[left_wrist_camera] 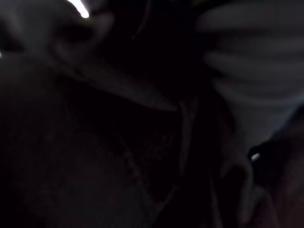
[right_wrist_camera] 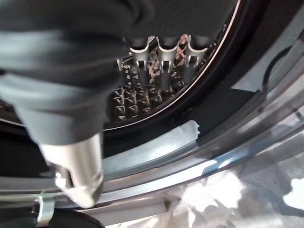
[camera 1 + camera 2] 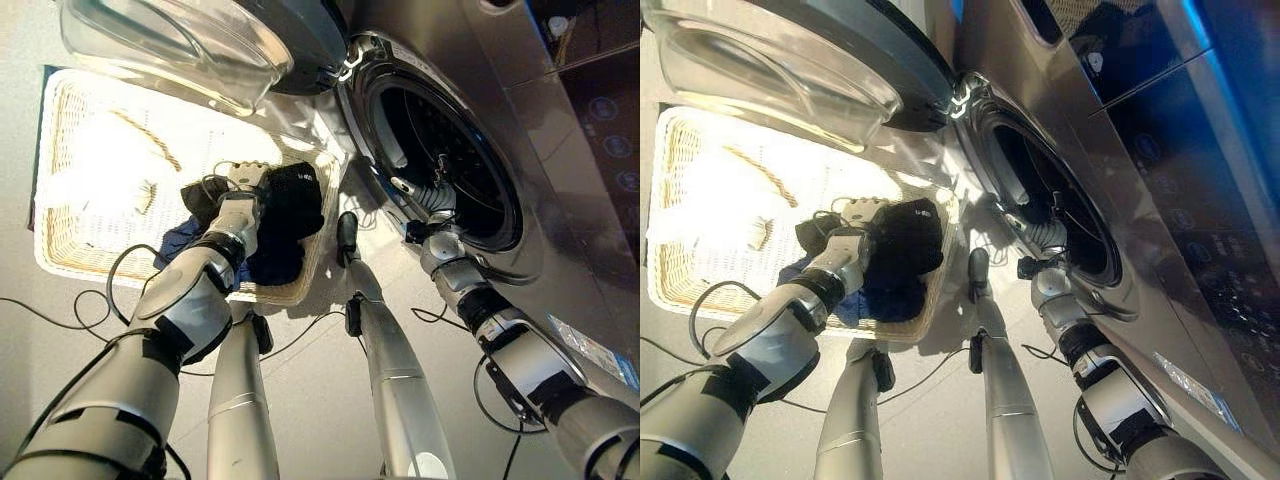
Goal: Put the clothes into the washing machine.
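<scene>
My left hand sits on the soft, limp black clothes in the white wicker basket, its grip unclear; my right hand's fingers are straight at the drum.

No legible txt or nos. anywhere.

A home laundry corner: washing machine (door open) beside a wicker laundry basket.

Left hand fingers buried in dark clothes.
</scene>
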`<state>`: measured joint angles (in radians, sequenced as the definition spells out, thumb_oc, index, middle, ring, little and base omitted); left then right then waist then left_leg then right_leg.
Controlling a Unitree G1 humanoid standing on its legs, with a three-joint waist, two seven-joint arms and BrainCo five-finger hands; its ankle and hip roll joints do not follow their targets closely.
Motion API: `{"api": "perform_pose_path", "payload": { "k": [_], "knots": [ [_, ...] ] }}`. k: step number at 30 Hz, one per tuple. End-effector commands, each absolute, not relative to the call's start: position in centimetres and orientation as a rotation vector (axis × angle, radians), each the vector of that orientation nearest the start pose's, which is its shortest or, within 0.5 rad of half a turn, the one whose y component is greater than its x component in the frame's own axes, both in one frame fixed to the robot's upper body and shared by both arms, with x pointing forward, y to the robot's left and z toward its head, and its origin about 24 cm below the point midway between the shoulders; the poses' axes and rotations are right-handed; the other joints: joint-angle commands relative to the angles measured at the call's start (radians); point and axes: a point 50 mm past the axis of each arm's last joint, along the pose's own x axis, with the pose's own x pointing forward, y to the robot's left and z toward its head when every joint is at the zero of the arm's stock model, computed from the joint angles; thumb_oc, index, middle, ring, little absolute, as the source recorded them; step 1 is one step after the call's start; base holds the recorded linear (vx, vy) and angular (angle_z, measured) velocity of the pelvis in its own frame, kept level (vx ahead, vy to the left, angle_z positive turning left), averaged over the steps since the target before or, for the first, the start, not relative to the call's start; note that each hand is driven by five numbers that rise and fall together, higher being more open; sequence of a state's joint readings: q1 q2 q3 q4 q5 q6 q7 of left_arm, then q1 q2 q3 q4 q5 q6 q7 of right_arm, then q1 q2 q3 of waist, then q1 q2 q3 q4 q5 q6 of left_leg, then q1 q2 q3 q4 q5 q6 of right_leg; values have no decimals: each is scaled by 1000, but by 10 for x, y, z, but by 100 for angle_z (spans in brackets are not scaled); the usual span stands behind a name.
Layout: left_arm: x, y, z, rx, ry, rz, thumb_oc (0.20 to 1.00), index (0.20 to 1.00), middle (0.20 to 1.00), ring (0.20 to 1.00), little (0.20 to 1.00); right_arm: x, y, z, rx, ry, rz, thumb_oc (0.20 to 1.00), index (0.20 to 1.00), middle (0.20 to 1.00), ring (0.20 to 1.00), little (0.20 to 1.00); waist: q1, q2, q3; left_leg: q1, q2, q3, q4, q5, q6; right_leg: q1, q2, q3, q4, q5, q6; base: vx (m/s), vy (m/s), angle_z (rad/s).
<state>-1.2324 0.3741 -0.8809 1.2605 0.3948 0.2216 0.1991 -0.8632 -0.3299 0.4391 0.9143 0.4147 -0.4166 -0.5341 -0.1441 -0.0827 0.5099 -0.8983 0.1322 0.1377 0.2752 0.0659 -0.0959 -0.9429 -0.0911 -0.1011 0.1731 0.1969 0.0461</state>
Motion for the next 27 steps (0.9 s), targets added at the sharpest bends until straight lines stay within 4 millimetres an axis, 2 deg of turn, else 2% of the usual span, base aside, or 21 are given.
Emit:
{"api": "perform_pose_path", "payload": {
  "k": [1,5,7,8,11,17,19,20,21,22,23,25,27],
  "knots": [
    [419,182,148,1309,93,151,200,200,200,200,200,382,-170,143,-51,-373,-330,1000,1000,1000,1000,1000,29,37,10,21,-17,46,-115,90,-50,14,-3,-49,126,-83,109,0,0,0],
    [417,178,149,961,-27,174,200,200,200,200,200,379,-170,138,-50,-362,-331,1000,1000,1000,1000,1000,42,43,10,47,-24,39,-115,86,-46,38,-7,-56,134,-93,107,0,0,0],
    [416,178,150,913,-56,176,200,200,200,200,200,378,-170,137,-49,-362,-327,1000,1000,1000,1000,1000,46,44,10,52,-25,37,-114,85,-44,43,-10,-59,137,-96,107,-1,-2,4],
    [414,176,155,812,-145,180,200,200,200,200,200,376,-170,135,-50,-361,-318,1000,1000,1000,1000,1000,55,47,10,67,-29,32,-114,80,-43,57,-15,-67,141,-103,106,-14,-6,5],
    [405,166,161,662,-310,182,200,200,200,200,200,370,-166,129,-49,-352,-311,1000,1000,1000,1000,1000,75,54,10,97,-40,18,-114,70,-35,82,-25,-79,152,-112,103,0,-9,4],
    [392,158,160,532,-457,176,200,200,200,200,200,364,-166,120,-56,-336,-311,1000,1000,1000,1000,1000,99,68,10,132,-48,7,-109,55,-26,112,-43,-96,178,-133,100,0,-3,8],
    [392,158,160,532,-457,176,200,200,200,200,200,364,-166,120,-56,-336,-311,1000,1000,1000,1000,1000,99,68,10,132,-48,7,-109,55,-26,112,-43,-96,178,-133,100,7,3,9],
    [385,154,159,484,-511,167,200,200,200,200,200,361,-165,115,-102,-341,-301,1000,1000,1000,1000,1000,107,74,10,148,-52,1,-103,43,-22,126,-52,-103,192,-146,101,24,1,15],
    [374,143,153,451,-584,141,200,200,200,200,200,358,-157,112,-186,-343,-234,1000,1000,1000,1000,1000,125,84,10,175,-61,-10,-101,32,-15,153,-64,-120,197,-154,100,24,-3,19],
    [371,141,153,448,-596,132,200,200,200,200,200,358,-156,113,-193,-346,-204,1000,1000,1000,1000,1000,128,85,10,181,-63,-12,-102,29,-14,160,-66,-123,197,-155,101,6,-20,17],
    [367,138,153,451,-629,112,200,200,200,200,200,358,-152,116,-184,-352,-133,1000,1000,1000,1000,1000,137,87,10,190,-65,-16,-108,29,-10,169,-70,-133,195,-155,100,-7,-19,14],
    [366,136,151,456,-634,104,200,200,200,200,200,357,-150,115,-178,-350,-105,1000,1000,1000,1000,1000,139,87,10,199,-66,-16,-108,24,-10,177,-73,-135,198,-161,101,7,-23,16],
    [360,130,150,502,-687,56,200,200,200,200,200,356,-147,120,-75,-356,41,1000,1000,1000,1000,1000,149,88,10,216,-69,-22,-103,17,-8,195,-84,-145,205,-167,101,15,-43,15]
  ]
}}
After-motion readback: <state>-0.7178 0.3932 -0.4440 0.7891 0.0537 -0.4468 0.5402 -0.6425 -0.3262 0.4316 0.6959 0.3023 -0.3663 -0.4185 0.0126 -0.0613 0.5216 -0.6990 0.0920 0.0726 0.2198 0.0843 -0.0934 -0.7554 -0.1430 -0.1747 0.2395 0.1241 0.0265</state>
